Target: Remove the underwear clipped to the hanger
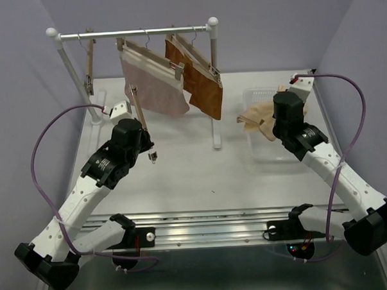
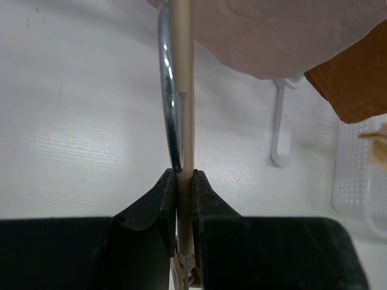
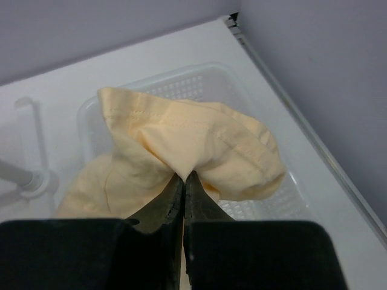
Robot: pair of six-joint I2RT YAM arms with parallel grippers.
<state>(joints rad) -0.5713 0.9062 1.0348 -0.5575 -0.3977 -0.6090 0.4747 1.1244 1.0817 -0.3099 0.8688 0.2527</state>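
The dusty pink underwear [image 1: 153,82] and the rust brown underwear [image 1: 202,87] hang clipped to wooden hangers on the rack's metal rod [image 1: 137,32]. Both also show at the top of the left wrist view, pink [image 2: 278,36] and brown [image 2: 357,84]. My left gripper [image 1: 143,131] is shut on a bare wooden hanger [image 2: 186,90] held edge-on, its steel hook [image 2: 167,90] alongside. My right gripper [image 3: 184,178] is shut on the pale cream underwear [image 3: 181,139] and holds it over the clear plastic basket [image 3: 278,202] at the right [image 1: 259,94].
The rack stands across the back on white posts, with a foot [image 1: 216,143] near the table's middle and another at the left [image 1: 97,110]. An empty wooden hanger [image 1: 89,59] hangs at the rod's left end. Purple walls close in the back and sides.
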